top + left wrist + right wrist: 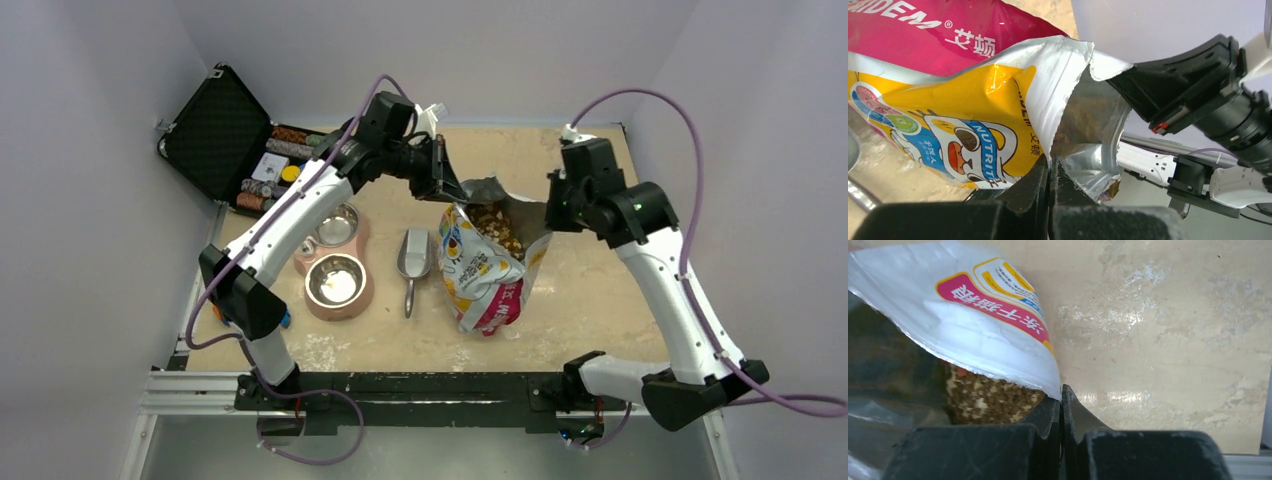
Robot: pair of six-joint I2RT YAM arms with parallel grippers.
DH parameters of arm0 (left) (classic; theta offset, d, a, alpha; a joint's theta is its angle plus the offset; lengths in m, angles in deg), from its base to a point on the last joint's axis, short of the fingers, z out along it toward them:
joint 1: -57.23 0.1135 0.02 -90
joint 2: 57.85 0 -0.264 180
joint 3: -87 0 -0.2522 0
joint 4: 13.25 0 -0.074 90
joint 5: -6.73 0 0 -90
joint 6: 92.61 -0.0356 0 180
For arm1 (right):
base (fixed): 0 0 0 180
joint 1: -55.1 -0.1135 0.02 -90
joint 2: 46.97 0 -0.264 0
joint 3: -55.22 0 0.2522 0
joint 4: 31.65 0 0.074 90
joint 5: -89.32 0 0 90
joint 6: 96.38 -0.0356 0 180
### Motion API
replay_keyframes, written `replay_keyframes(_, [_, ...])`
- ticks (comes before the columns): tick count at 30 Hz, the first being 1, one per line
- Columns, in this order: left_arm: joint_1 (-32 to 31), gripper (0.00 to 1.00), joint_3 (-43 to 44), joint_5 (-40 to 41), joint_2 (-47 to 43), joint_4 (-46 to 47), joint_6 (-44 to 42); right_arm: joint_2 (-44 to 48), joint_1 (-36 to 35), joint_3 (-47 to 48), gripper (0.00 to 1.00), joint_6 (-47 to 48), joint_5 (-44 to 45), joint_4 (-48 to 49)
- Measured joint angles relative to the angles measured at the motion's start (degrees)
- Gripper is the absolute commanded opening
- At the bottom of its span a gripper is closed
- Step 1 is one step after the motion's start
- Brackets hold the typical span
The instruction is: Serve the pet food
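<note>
The glossy pet food bag [485, 275] stands in the middle of the table, mouth open upward. Brown and tan kibble [497, 222] shows inside it, and in the right wrist view [990, 397]. My left gripper [447, 188] is shut on the left edge of the bag's mouth [1060, 107]. My right gripper [548, 213] is shut on the right edge of the mouth [998, 352]. The two hold the mouth spread apart. A grey metal scoop [413, 262] lies on the table left of the bag. A pink double bowl stand [368, 290] with two steel bowls sits left of the scoop.
An open black case [215, 130] with coloured round chips stands at the back left. White walls close the table at back and sides. The black rail [400, 385] runs along the near edge.
</note>
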Motion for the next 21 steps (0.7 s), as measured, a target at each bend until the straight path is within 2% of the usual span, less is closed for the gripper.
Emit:
replay_keyframes(2, [-1.8, 0.00, 4.9, 0.1, 2.4, -2.0, 0.0, 0.3, 4.3, 3.0, 0.00, -1.3, -2.5, -2.7])
replay_keyframes(6, [-4.7, 0.00, 15.1, 1.9, 8.2, -5.0, -0.6, -1.3, 6.7, 13.7, 0.00, -1.1, -3.5, -7.2])
replay_keyframes(8, [-5.1, 0.00, 16.2, 3.5, 9.1, -6.1, -1.9, -0.1, 7.3, 14.4, 0.00, -0.8, -3.7, -6.1])
replay_keyframes(10, [-5.4, 0.00, 14.7, 5.3, 9.2, -7.8, -3.6, 2.5, 7.7, 11.0, 0.00, -0.6, -5.0, -3.2])
replay_keyframes(15, [-5.2, 0.00, 5.9, 8.1, 9.2, -9.6, -7.9, 11.3, 4.7, -10.4, 0.00, -1.3, -12.3, 8.5])
replay_keyframes(18, [-3.8, 0.00, 2.1, 9.7, 7.5, -10.9, -9.3, 10.2, -0.5, -12.6, 0.00, -1.4, -14.4, 12.2])
replay_keyframes(21, [-3.5, 0.12, -0.9, 11.9, 5.3, -10.9, -9.6, 9.6, -2.3, -12.6, 0.00, -1.3, -14.3, 13.0])
